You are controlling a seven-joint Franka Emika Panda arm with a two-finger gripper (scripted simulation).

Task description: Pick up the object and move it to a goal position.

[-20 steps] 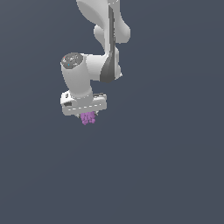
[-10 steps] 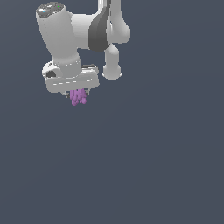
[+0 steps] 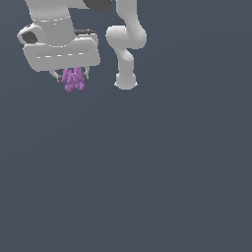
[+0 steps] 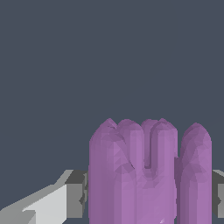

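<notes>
The object is a small purple cluster of rounded lobes, hanging below the white hand at the upper part of the exterior view's left. My gripper is shut on it, its short fingers pressing from both sides. In the wrist view the object fills the frame's lower middle as tall violet lobes, with a grey-white finger against one side and the other finger's edge just showing on the far side.
The white arm's links and base column rise behind the hand toward the exterior view's right. Everything else is a plain dark grey-blue surface with no other objects showing.
The hand with the object in it has risen and shifted toward the exterior view's left, looming larger in frame. The grip on the object is unchanged.
</notes>
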